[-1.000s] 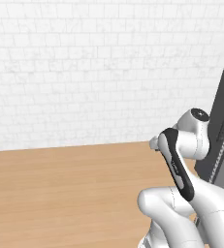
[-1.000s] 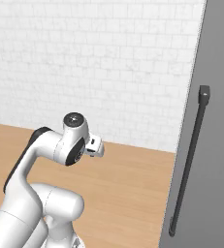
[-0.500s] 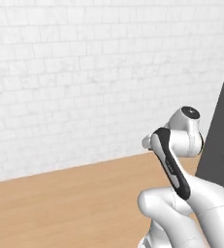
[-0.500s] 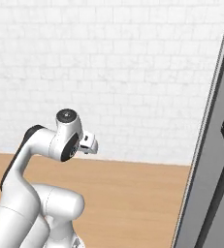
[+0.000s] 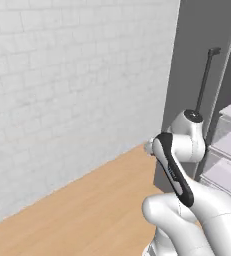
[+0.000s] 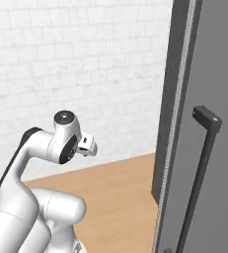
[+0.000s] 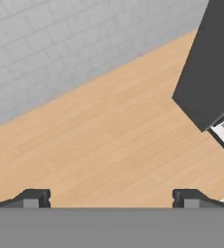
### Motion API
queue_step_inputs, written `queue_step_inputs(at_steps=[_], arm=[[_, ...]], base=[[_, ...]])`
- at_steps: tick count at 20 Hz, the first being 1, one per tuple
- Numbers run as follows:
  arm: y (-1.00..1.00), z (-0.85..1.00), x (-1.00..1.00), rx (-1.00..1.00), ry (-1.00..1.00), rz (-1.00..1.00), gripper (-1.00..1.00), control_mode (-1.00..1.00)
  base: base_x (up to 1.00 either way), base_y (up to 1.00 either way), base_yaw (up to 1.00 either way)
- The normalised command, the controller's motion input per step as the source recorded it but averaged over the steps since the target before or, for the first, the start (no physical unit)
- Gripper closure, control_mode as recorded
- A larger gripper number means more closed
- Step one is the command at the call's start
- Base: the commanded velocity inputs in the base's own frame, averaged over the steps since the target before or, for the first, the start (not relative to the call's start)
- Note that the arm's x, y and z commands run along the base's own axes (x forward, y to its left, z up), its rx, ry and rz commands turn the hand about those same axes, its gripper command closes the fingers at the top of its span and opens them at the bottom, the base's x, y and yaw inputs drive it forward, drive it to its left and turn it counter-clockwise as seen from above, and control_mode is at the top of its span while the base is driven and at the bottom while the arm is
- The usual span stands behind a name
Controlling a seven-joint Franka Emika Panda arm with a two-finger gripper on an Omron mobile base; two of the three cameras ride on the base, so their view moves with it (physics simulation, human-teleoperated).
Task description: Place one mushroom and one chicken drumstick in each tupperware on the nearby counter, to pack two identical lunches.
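Wood floor (image 7: 104,140) below white brick wall (image 5: 72,85); tall cabinet door (image 6: 209,123) right of arm, handle (image 6: 197,178) on its front.

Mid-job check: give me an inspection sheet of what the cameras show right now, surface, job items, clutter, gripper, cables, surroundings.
Surface: light wooden floor, bare where it shows.
Job's things: nothing seen.
Clutter: nothing seen.
Gripper: gripper open, fingertips wide apart, nothing between them, pointing down at the floor.
Cables: nothing seen.
Surroundings: white brick wall behind; tall dark grey door with a long black handle at the right; pale shelves past the door.
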Motion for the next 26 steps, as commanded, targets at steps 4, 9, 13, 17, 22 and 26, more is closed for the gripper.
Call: queue_step_inputs(at_steps=[4,9,13,17,22,26], arm=[[0.00,0.00,0.00,0.00,0.00,0.00,-1.00,1.00],[0.00,0.00,0.00,0.00,0.00,0.00,-1.00,1.00],[0.00,0.00,0.00,0.00,0.00,0.00,-1.00,1.00],[0.00,0.00,0.00,0.00,0.00,0.00,-1.00,1.00],[0.00,0.00,0.00,0.00,0.00,0.00,-1.00,1.00],[0.00,0.00,0.00,0.00,0.00,0.00,-1.00,1.00]], base=[[0.35,0.43,-0.66],[0.23,0.69,-0.64],[0.21,0.57,-0.64],[0.34,0.53,-0.66],[0.61,0.44,-0.67],[0.73,0.34,-0.60]])
